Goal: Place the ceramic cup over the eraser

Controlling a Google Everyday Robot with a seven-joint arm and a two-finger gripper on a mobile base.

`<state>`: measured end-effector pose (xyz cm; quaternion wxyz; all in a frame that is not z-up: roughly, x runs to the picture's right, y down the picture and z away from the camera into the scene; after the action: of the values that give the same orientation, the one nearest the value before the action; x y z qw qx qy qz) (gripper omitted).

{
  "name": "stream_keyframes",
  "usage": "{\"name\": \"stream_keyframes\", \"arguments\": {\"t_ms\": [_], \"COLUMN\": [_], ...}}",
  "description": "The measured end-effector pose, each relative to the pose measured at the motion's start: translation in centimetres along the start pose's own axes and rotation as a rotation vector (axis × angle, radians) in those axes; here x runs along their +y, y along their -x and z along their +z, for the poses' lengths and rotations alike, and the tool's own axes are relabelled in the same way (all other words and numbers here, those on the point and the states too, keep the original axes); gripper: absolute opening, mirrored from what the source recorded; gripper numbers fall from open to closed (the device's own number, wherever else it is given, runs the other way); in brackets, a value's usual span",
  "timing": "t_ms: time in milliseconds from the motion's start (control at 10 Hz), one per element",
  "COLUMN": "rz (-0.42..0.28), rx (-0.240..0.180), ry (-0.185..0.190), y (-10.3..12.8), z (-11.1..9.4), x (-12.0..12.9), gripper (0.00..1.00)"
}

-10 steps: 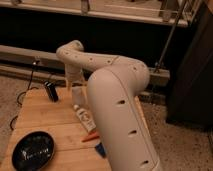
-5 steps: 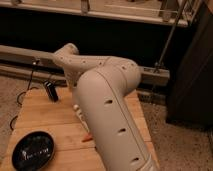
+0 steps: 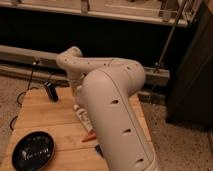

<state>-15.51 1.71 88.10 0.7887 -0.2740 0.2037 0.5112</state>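
Note:
The eraser [image 3: 51,91], a small dark upright block, stands near the far left of the wooden table [image 3: 45,117]. My gripper [image 3: 76,90] hangs down from the wrist just right of the eraser, a short gap away, and is mostly hidden behind my own arm [image 3: 112,110]. The ceramic cup shows in part at the arm's left edge, under the gripper; the rest is covered by the arm.
A black bowl [image 3: 33,149] sits at the table's front left. A white labelled bottle [image 3: 82,118] lies beside the arm, with a small orange object [image 3: 89,138] in front of it. A dark wall and a metal rail [image 3: 25,52] run behind the table.
My arm has come down a little, and its bulky forearm still covers part of the table's right half. The wrist stays near the eraser, which has not moved.

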Motion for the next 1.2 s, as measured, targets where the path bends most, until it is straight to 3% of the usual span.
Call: {"name": "stream_keyframes", "arguments": {"t_ms": [200,300,600,700,900,1200], "rz": [-0.008,-0.024,-0.086,-0.092,-0.102,-0.116], "rx": [0.012,-0.009,-0.098,-0.111,-0.116,-0.060], "ry": [0.017,0.016,-0.071,-0.093,-0.134,-0.148], "y": [-0.4,0.0,1.9,2.0,1.6,-0.2], "z": [0.7,0.9,1.6,1.6,1.9,2.9], "x": [-0.1,-0.3,-1.4,-1.8,-2.6,-2.8], "gripper": [0.43,0.33,0.03,0.00,0.04,0.35]}}
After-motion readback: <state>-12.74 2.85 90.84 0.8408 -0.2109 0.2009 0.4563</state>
